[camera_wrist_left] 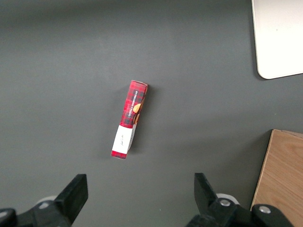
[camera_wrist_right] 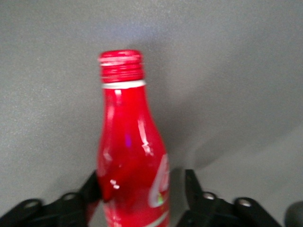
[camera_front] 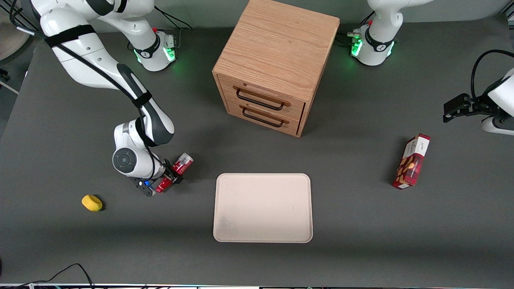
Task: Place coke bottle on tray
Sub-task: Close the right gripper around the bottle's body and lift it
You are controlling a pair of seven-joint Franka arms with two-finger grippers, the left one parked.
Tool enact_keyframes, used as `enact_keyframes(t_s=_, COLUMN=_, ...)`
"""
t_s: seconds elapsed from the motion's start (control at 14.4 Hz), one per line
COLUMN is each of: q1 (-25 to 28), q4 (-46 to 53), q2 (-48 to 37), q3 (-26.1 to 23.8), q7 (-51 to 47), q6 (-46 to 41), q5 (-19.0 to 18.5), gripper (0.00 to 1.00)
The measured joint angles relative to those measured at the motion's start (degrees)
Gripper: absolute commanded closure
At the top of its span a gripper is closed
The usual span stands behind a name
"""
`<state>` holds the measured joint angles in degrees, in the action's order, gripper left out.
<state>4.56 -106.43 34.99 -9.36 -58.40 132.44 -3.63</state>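
Note:
The coke bottle (camera_front: 182,162) is slim and red with a silvery base and lies tilted on the dark table, toward the working arm's end. My right gripper (camera_front: 168,178) is low over it, one finger on each side of its body. In the right wrist view the bottle (camera_wrist_right: 130,142) stands between the fingers (camera_wrist_right: 191,189); one finger touches it and a narrow gap shows at the other. The red cap (camera_wrist_right: 120,64) points away from the gripper (camera_wrist_right: 142,189). The beige tray (camera_front: 263,208) lies flat beside the bottle, toward the table's middle, and holds nothing.
A wooden two-drawer cabinet (camera_front: 273,64) stands farther from the front camera than the tray. A red snack box (camera_front: 411,166) lies toward the parked arm's end and shows in the left wrist view (camera_wrist_left: 130,125). A small yellow object (camera_front: 92,202) lies near the gripper.

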Motion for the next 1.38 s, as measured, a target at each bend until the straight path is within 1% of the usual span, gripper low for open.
enact_keyframes(t_s=0.28, q1=0.03, q4=0.0, q2=-0.09, q3=-0.5, q7=-0.01, q6=0.23, q5=-0.58, gripper=1.0)
enact_keyframes(t_s=0.48, q1=0.04, q4=0.62, q2=-1.09, q3=-0.99, q7=0.41, q6=-0.11, q5=-2.11, gripper=1.0)
enact_keyframes(t_s=0.55, q1=0.03, q4=1.22, q2=-2.15, q3=-1.01, q7=1.42, q6=-1.54, q5=-2.41, gripper=1.0)
enact_keyframes(t_s=0.83, q1=-0.17, q4=6.72, q2=-9.14, q3=-0.99, q7=11.82, q6=-14.91, q5=-2.54, gripper=1.0)
enact_keyframes(t_s=1.04, q1=-0.26, q4=14.89, q2=-12.14, q3=-2.11, q7=19.03, q6=-24.21, q5=-2.42, gripper=1.0)
enact_keyframes(t_s=1.18, q1=-0.24, q4=21.2, q2=-12.02, q3=-4.57, q7=22.76, q6=-27.79, q5=-2.37, gripper=1.0)
enact_keyframes(t_s=1.38, q1=-0.05, q4=28.31, q2=-9.4, q3=-8.75, q7=25.8, q6=-29.01, q5=-2.36, gripper=1.0)
